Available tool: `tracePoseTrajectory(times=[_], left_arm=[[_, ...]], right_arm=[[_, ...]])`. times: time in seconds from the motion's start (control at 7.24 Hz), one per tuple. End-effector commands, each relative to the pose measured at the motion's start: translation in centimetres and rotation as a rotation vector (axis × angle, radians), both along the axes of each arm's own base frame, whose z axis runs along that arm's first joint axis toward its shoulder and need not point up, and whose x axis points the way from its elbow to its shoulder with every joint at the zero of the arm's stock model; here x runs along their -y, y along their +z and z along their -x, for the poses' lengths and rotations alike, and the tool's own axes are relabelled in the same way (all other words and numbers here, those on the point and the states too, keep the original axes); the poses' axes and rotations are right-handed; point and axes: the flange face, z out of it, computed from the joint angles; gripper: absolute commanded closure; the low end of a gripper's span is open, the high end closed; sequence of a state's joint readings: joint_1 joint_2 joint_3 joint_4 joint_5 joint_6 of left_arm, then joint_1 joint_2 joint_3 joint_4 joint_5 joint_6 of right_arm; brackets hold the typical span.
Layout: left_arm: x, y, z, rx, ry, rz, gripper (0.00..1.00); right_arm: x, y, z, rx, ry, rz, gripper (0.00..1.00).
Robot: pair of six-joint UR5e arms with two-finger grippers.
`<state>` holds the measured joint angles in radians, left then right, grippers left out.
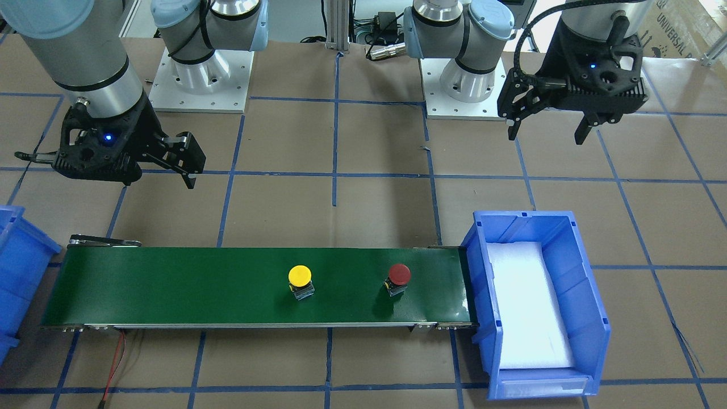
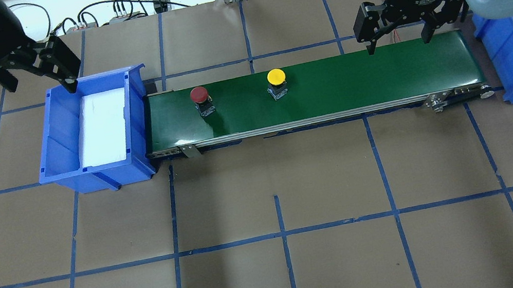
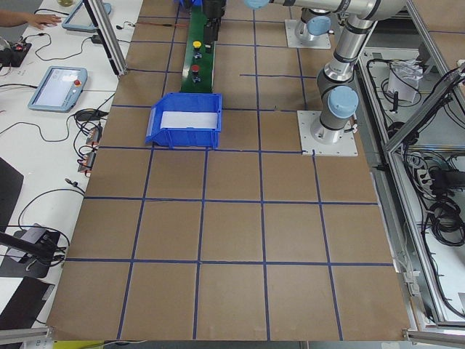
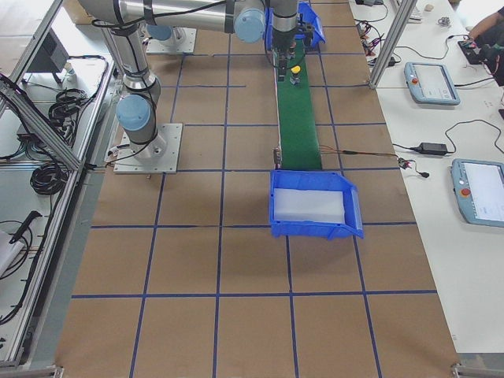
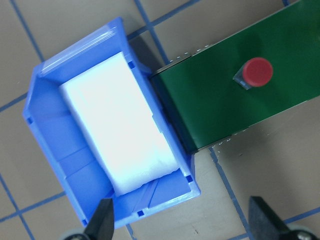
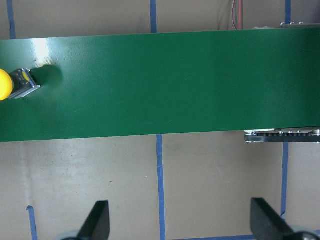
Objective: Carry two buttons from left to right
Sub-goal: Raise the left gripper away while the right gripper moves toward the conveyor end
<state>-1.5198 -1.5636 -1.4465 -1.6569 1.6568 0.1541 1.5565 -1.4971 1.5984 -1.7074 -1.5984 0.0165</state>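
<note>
Jaws of left gripper and right gripper gape wide, holding nothing.

L gripper & R gripper both hang pointing down, jaws wide apart.

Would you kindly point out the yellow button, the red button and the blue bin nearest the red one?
yellow button (image 2: 276,76): overhead exterior view, on its cap.
red button (image 2: 198,94): overhead exterior view, on its cap.
blue bin (image 2: 63,137): overhead exterior view, on a side wall.

"UNIVERSAL" on a cardboard box behind the table; "2F Adaptive" on the right gripper collar.
</note>
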Motion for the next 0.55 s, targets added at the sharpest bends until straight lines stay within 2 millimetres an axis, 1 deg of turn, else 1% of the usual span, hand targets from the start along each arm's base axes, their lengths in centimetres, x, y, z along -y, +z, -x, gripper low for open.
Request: tracePoseTrajectory(times=[0.0,0.14,0.28,0.41], left_arm=[[-0.49,-0.56,1.31,-0.162,0.114,-0.040,0.04],[-0.48,-0.88,1.67,-0.161,0.112,-0.042,0.03],[-0.19,-1.14,1.81,-0.162,0.139,-0.027,0.00],[-0.14,-1.14,1.87,-0.160,0.137,-0.021,0.00]], right_arm=[[0.12,0.00,0.54,0.000,-0.003,0.000,0.00],[0.20,0.08,1.10,-0.001,0.014,0.001,0.00],[0.22,0.08,1.19,-0.001,0.015,0.000,0.00],[0.32,-0.07,1.27,-0.002,0.025,-0.003,0.00]])
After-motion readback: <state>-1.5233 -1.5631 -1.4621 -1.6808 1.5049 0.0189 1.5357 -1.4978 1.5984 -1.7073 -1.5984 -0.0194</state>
